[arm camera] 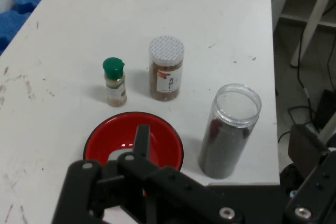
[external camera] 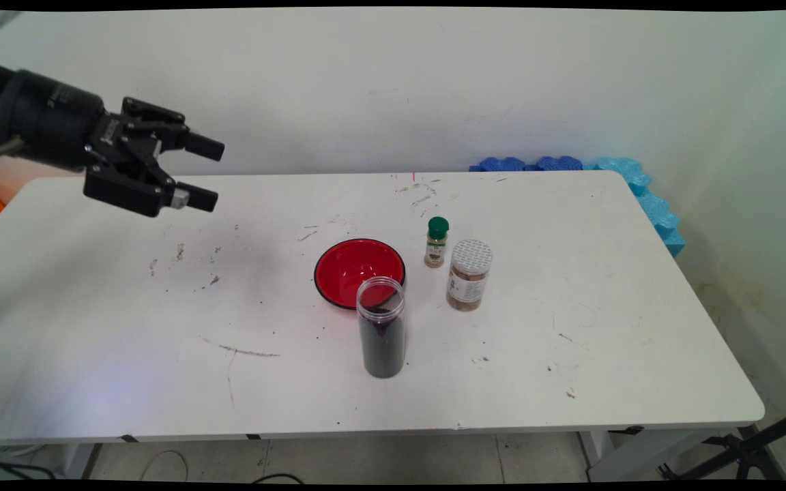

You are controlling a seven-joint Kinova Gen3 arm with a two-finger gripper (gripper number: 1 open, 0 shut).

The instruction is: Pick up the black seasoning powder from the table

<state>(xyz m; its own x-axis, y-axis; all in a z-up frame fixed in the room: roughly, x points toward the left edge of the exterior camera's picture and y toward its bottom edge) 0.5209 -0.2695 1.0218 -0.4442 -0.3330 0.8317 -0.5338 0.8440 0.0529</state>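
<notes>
Nearest the table's [external camera: 127, 382] front edge stands a tall clear jar [external camera: 381, 327] with dark stuff inside and no lid. Just behind it, touching or almost touching, sits a red bowl [external camera: 355, 267]. To the right stand a brown jar with a white lid [external camera: 468, 275] and, a bit farther back, a little bottle with a green cap [external camera: 437, 242]. All are upright. Far off over the back left corner hangs the claw [external camera: 202, 172]. It is wide open, holds nothing, and points toward them.
</notes>
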